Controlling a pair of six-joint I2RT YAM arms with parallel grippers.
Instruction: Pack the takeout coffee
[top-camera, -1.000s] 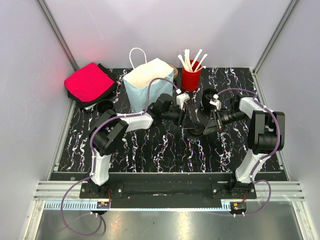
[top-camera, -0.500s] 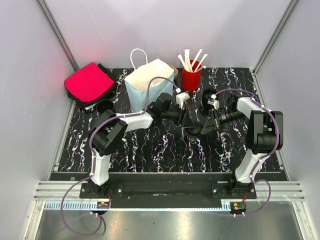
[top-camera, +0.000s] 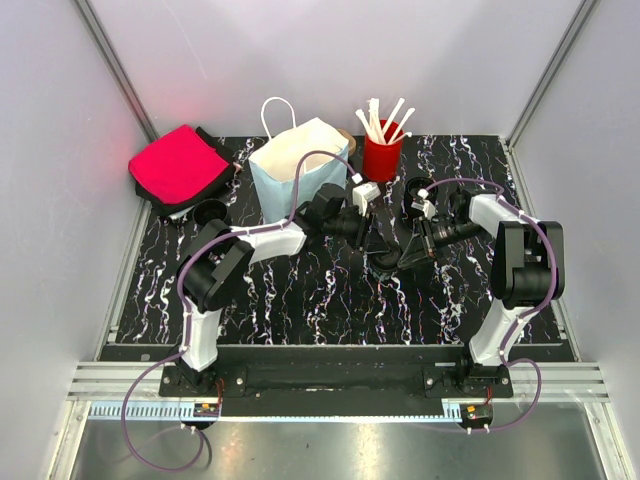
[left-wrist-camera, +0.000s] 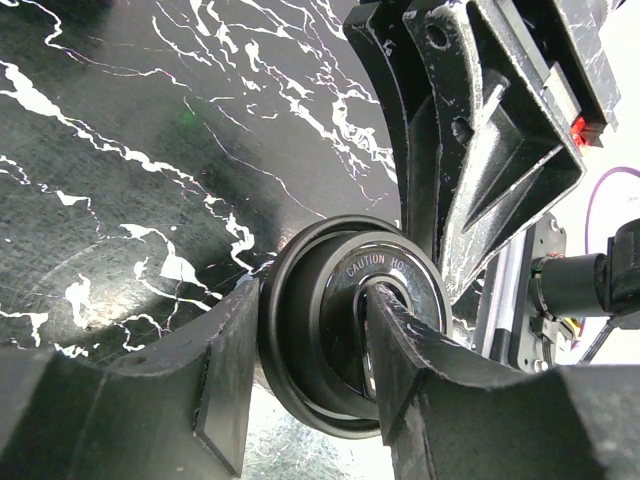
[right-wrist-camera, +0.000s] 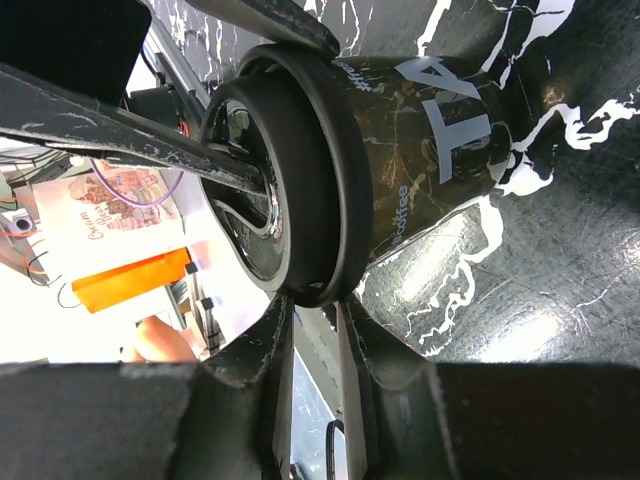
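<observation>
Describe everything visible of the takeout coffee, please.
The takeout coffee is a small glossy black cup with pale lettering on its wall and a black plastic lid embossed CAUTION HOT. It seems to stand upright on the marbled black table, near its middle. The left gripper pinches the lid rim, one finger outside, one in the recess. The right gripper straddles the opposite rim; contact is unclear.
</observation>
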